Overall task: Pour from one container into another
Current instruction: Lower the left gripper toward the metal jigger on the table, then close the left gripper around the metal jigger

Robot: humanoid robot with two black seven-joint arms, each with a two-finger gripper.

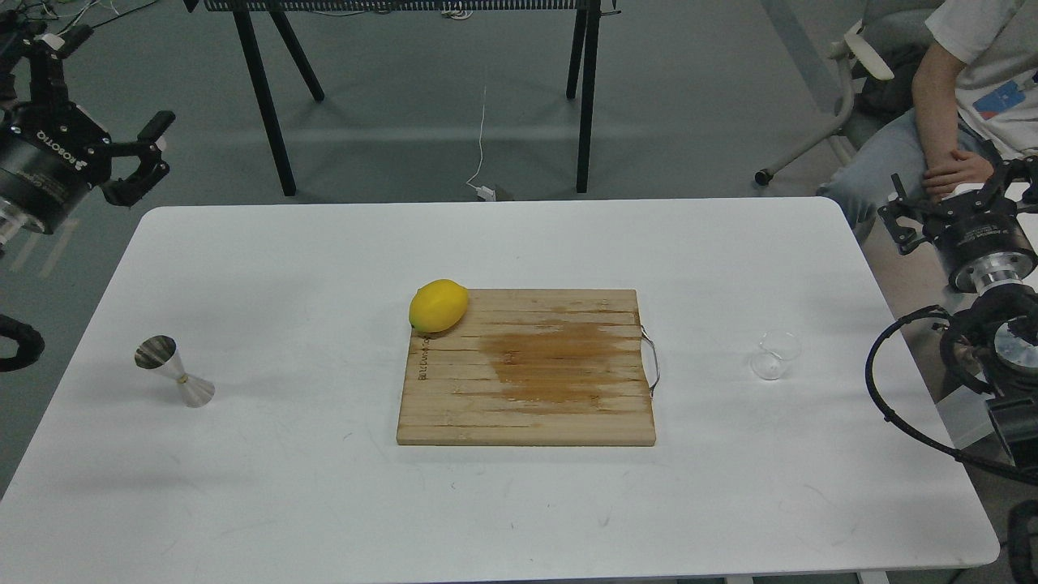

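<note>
The small clear glass cup [774,354] stands upright on the white table [324,503] at the right, past the cutting board's metal handle. The steel jigger [173,371] stands near the table's left edge, tilted in this view. My left gripper [101,93] is open, raised off the table's far left corner, well behind the jigger. My right gripper [961,195] is open beyond the table's right edge, behind and to the right of the cup. Neither holds anything.
A wooden cutting board [527,369] with a wet stain lies in the middle, a yellow lemon [439,306] on its back left corner. A seated person [957,105] is at the back right. Black table legs [268,97] stand behind.
</note>
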